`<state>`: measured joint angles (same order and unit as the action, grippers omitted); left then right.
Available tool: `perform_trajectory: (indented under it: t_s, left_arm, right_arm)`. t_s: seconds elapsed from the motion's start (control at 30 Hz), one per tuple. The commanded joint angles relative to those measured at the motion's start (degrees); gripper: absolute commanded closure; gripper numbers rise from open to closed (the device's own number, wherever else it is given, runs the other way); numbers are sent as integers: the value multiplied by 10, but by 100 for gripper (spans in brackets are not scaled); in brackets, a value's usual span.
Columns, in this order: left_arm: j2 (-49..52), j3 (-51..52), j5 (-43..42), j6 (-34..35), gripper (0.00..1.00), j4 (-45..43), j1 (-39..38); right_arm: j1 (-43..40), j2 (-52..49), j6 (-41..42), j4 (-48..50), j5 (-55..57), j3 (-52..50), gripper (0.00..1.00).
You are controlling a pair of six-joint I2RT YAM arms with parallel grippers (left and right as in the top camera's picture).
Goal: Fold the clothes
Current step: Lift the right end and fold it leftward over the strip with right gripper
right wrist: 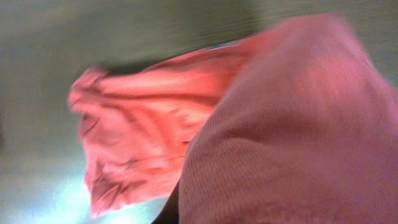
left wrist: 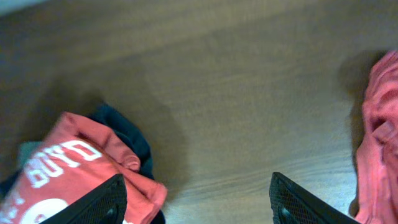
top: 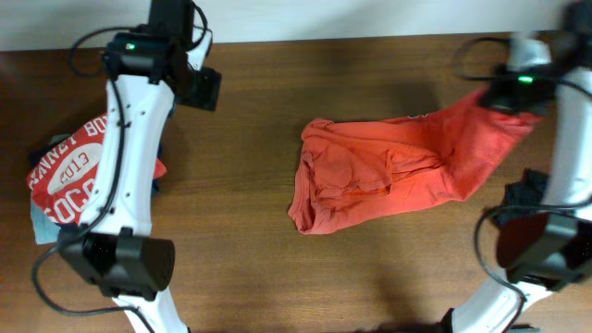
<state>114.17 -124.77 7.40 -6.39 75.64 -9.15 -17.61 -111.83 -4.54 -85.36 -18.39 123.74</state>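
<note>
Overhead: right tool point(top: 507, 100) clamped on one end of orange-red shirt point(top: 388, 171), remainder trailing from it onto table point(top: 240, 231), bunched. Left tool point(left wrist: 202, 205) spread wide, empty, red printed tee point(left wrist: 74, 168) beside it. Probable risks: thin pinch slips; one-sided pull deepens creases.

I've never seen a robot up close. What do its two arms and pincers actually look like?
Both the left arm and right arm are smooth white tubes joined by chunky black cylinder-shaped joints. Each carries a small green light near its far end, and thin black cables loop alongside. The left gripper has two flat black fingers with a fine mesh-like texture.
</note>
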Motion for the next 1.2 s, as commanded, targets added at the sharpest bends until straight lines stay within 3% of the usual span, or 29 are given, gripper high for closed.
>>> perform_trajectory:
  t_s: [0.0,0.2,0.37,0.4,0.43,0.47,0.7,0.97,1.17]
  left_arm:
    - [-42,-30,6,5,26,-1,4]
    - [-44,-30,6,5,26,10,4]
    - [-44,-30,17,5,26,19,4]
    - [-44,-30,17,5,26,21,4]
    - [-45,-30,17,5,26,26,4]
    - [-45,-30,17,5,26,27,4]
    - [-45,-30,17,5,26,28,4]
    - [-45,-30,17,5,25,26,4]
    - [-45,-30,17,5,25,26,4]
  right_arm:
    - [142,-9,42,-2,45,-7,96]
    - [305,-50,110,-3,104,-7,96]
    - [381,-103,143,-3,118,-7,95]
    - [390,-113,145,-3,118,-7,90]
    - [407,-139,148,-4,116,-7,57]
    - [414,-150,152,-5,112,-7,46]
    - [436,-137,129,-8,107,-1,41]
    - [357,-117,129,-25,107,-7,39]
    - [299,-117,129,-40,111,-55,56]
